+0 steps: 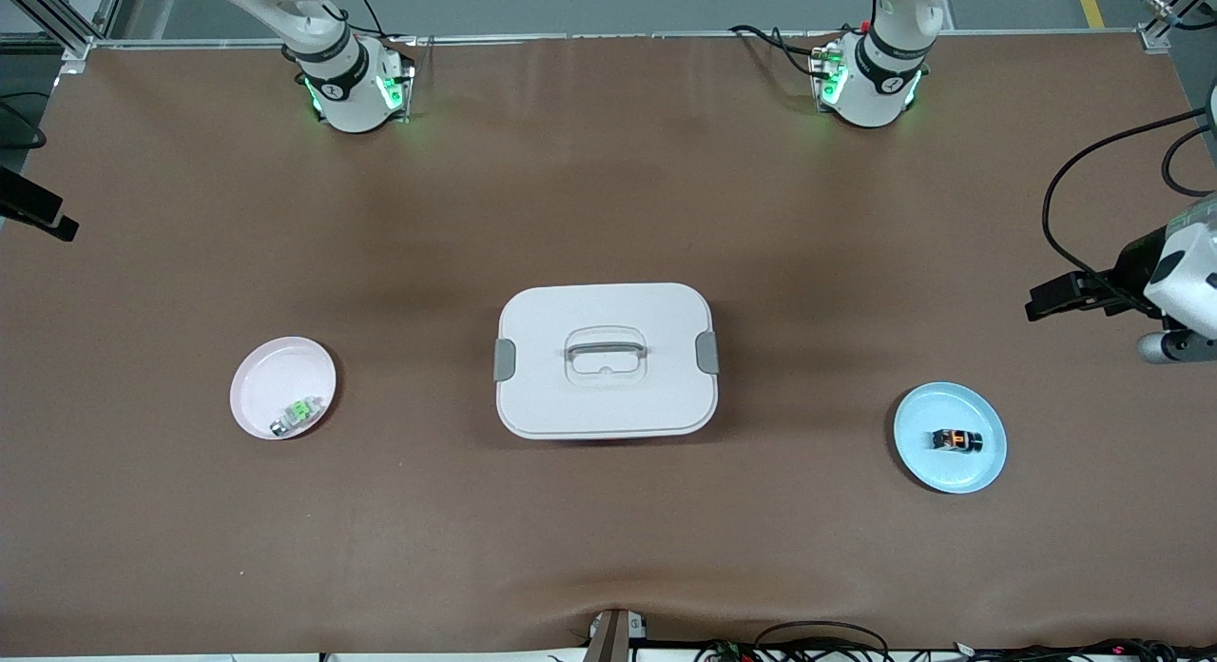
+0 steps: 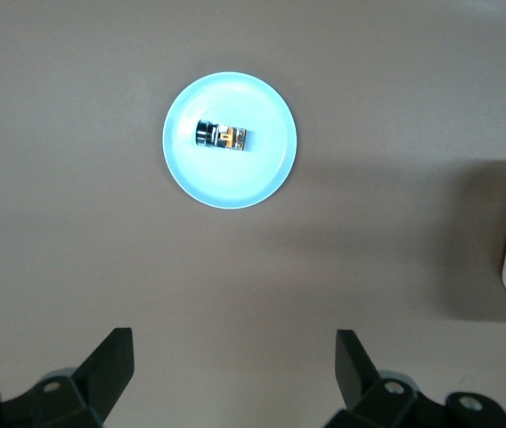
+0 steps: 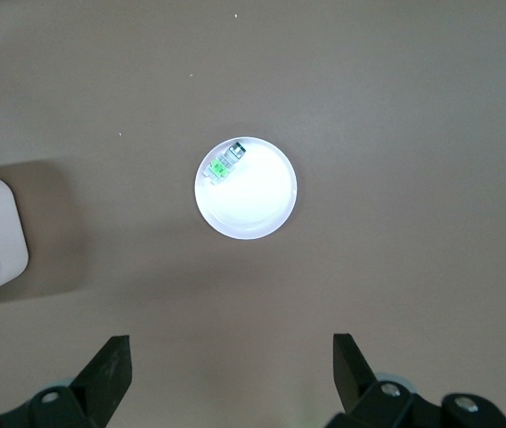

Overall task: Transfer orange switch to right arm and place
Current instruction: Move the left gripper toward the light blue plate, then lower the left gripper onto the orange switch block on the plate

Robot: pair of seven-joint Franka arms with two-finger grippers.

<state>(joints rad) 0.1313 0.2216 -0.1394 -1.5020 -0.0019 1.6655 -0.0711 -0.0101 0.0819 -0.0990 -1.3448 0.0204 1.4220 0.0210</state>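
No readable text, brand, number or label anywhere; only a small round emblem on each arm base, at the far edge of the table, too small to make out as letters

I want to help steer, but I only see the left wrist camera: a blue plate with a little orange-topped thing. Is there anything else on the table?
Observer: Yes. A white lidded box sits mid-table, with the blue plate and its orange switch toward the left arm's end.
Operator: Is there another plate?
Observer: A pink plate toward the right arm's end holds a green-topped part.
Operator: What is the other hand doing?
Observer: The right gripper hangs open, high over that pink plate. The left gripper is open too.
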